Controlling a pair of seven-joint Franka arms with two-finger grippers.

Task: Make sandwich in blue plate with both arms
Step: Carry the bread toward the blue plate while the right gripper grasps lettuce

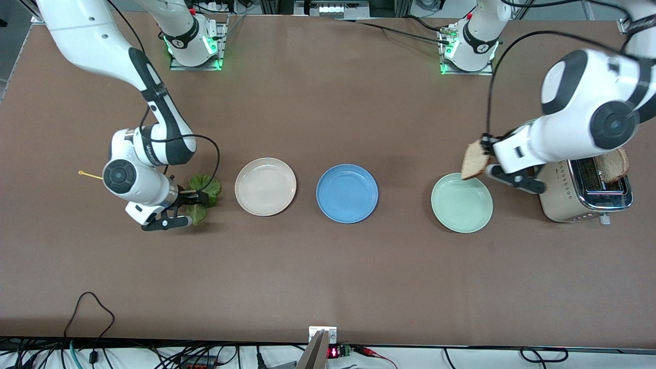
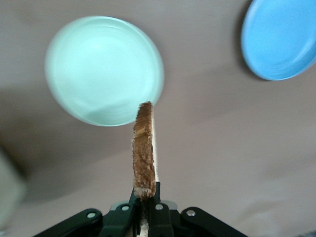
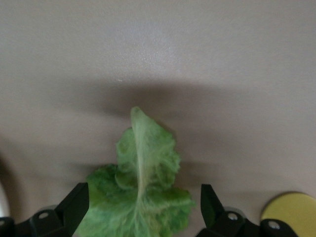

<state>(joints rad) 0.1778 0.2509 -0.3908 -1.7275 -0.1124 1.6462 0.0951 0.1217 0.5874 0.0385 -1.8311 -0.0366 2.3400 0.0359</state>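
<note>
Front view: left gripper [image 1: 486, 156] was clamped on a toasted bread slice [image 1: 474, 160], airborne over the mint-green plate [image 1: 462, 203] rim, beside the toaster [image 1: 584, 192] w/ a 2nd slice [image 1: 612, 165] in it. Blue plate [image 1: 347, 193] sat bare, glossy, between the cream plate [image 1: 265, 186] & the mint one. Likely step: carry bread to blue plate; next needs travel past mint plate, then release.

Left wrist view: slice [image 2: 144, 150] edge-on, brown crust, pinched.

Right wrist view: right gripper [image 3: 143, 207] spread wide around a crinkled lettuce leaf [image 3: 140, 187], not gripping yet.
</note>
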